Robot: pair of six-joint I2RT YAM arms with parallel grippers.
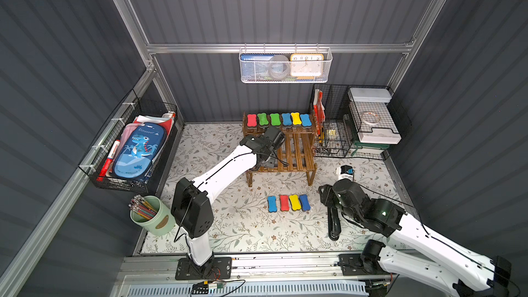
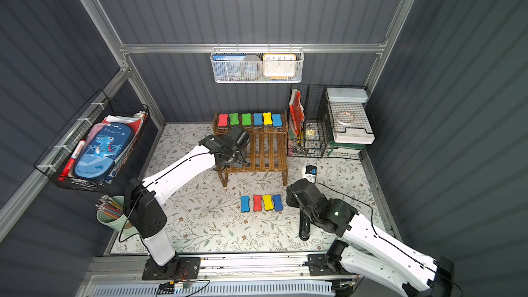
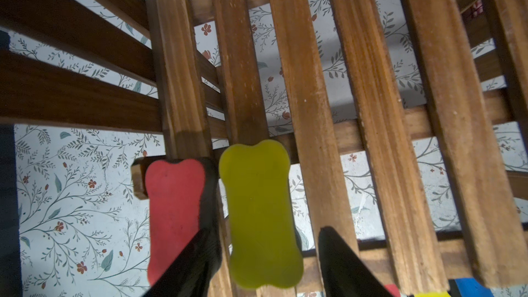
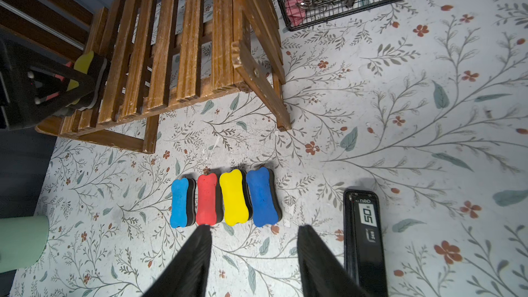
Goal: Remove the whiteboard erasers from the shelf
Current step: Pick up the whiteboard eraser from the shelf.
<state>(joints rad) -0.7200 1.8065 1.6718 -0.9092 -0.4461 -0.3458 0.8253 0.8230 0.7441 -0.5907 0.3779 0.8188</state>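
The left gripper (image 3: 265,230) hangs over the lower tier of the shelf (image 1: 297,152), nearer than the right gripper (image 4: 254,227), which is spread and empty; the left's fingers (image 3: 343,267) stand parted astride the yellow eraser (image 3: 257,195), long axis along them, not yet pinching; a red eraser (image 3: 171,210) lies just beside

Left claw (image 3: 264,228) parted, reaching forward; right claw (image 4: 254,225) parted, low.

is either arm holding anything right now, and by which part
Right fingers hold nothing. Left fingers straddle the yellow eraser's long sides; whether they grip it cannot be told.
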